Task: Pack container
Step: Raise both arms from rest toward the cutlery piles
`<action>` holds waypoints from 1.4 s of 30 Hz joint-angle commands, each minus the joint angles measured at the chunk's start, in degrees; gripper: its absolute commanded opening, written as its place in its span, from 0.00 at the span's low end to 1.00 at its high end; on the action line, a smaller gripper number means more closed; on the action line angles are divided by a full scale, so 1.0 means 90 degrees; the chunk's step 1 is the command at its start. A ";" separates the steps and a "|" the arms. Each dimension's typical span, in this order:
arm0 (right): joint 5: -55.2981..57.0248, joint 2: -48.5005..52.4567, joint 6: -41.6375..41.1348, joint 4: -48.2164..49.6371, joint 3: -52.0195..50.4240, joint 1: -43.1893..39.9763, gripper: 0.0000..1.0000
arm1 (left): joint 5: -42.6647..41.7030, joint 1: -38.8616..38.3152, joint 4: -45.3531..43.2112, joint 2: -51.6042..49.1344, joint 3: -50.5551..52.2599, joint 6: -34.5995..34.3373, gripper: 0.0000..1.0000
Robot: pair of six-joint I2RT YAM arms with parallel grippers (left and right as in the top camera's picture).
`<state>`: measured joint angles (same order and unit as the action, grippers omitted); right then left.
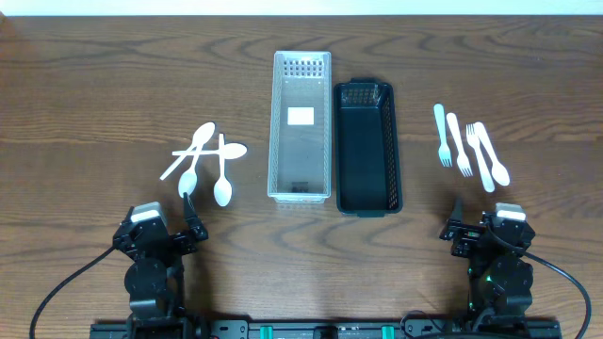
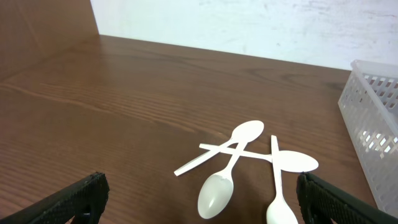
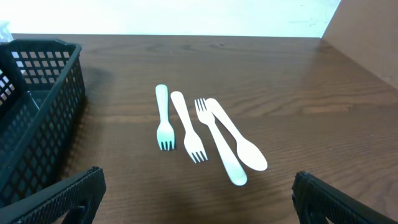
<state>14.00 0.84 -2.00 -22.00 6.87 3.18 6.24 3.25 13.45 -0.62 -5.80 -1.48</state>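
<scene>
Two long baskets sit side by side, touching, in the middle of the dark wooden counter [image 1: 113, 85]: a clear basket [image 1: 280, 127] on the left with a white label on its floor, and a black basket [image 1: 391, 141] on the right, set slightly nearer the robot. Well off to the left lies a loose cluster of four white spoons [image 1: 201, 158], their handles crossing one another, two with their bowls towards the arms and one pointing away and one to the right. On the far right, well apart from the black basket, is a row of white cutlery [image 1: 468, 149]. I make out three forks and what looks like a spoon, lying almost parallel. The two left forks have their tines towards the robot, and the third fork has its tines the other way and overlaps the spoon-like piece. The left gripper [image 1: 158, 226] is raised at the near edge just short of the spoons, its dark fingers [image 2: 81, 196] spread wide and holding nothing. The right gripper [image 1: 488, 226] sits at the near edge facing the forks, its fingers [image 3: 68, 193] likewise spread far apart with nothing between them. From the right wrist I can see the black basket's mesh wall at the left of the frame.
</scene>
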 commanded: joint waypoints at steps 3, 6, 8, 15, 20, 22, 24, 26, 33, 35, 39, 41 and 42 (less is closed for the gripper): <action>0.0087 -0.0056 0.0090 -0.0002 -0.0034 -0.0085 0.99 | 0.0053 0.0032 0.0039 0.0036 0.0165 0.0036 0.98; 0.0087 -0.0056 0.0087 -0.0002 -0.0034 -0.0085 0.99 | 0.0053 0.0032 0.0039 0.0036 0.0165 0.0036 0.98; 0.0087 -0.0056 0.0087 -0.0002 -0.0034 -0.0085 0.99 | 0.0053 0.0032 0.0039 0.0036 0.0165 0.0036 0.98; 0.0087 -0.0056 0.0087 -0.0002 -0.0034 -0.0085 0.99 | 0.0053 0.0032 0.0039 0.0036 0.0165 0.0036 0.98; 0.0087 -0.0056 0.0090 -0.0002 -0.0034 -0.0085 0.99 | 0.0051 0.0032 0.0039 0.0036 0.0165 0.0036 0.98; 0.0087 -0.0056 0.0090 -0.0002 -0.0034 -0.0085 0.99 | 0.0053 0.0032 0.0039 0.0036 0.0165 0.0036 0.98; 0.0087 -0.0056 0.0087 -0.0002 -0.0034 -0.0085 0.99 | 0.0053 0.0032 0.0039 0.0036 0.0165 0.0036 0.98; 0.0087 -0.0056 0.0087 -0.0002 -0.0034 -0.0085 0.99 | 0.0053 0.0032 0.0036 0.0036 0.0165 0.0039 0.98; 0.0078 -0.0056 0.0083 -0.0002 -0.0034 -0.0085 0.99 | 0.0070 0.0032 0.0002 0.0036 0.0165 0.0036 0.98; -0.0107 -0.0056 0.0080 -0.0002 -0.0034 -0.0085 0.99 | 0.0070 0.0032 0.0039 0.0036 0.0165 0.0034 0.98; -0.0782 -0.0056 0.0083 -0.0005 -0.0034 -0.0085 0.99 | -0.0046 0.0032 0.0046 0.0034 0.0165 0.0029 0.98; -0.1192 -0.0056 0.0083 -0.0007 -0.0034 -0.0085 0.99 | -0.0369 0.0032 0.0063 0.0032 0.0165 0.0029 0.98; -0.1360 -0.0056 0.0083 -0.0007 -0.0034 -0.0085 0.99 | -0.0580 0.0032 0.0063 0.0032 0.0165 0.0029 0.98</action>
<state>8.23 0.84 -2.02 -22.00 6.87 3.18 5.26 3.25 13.39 -0.62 -5.76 -1.48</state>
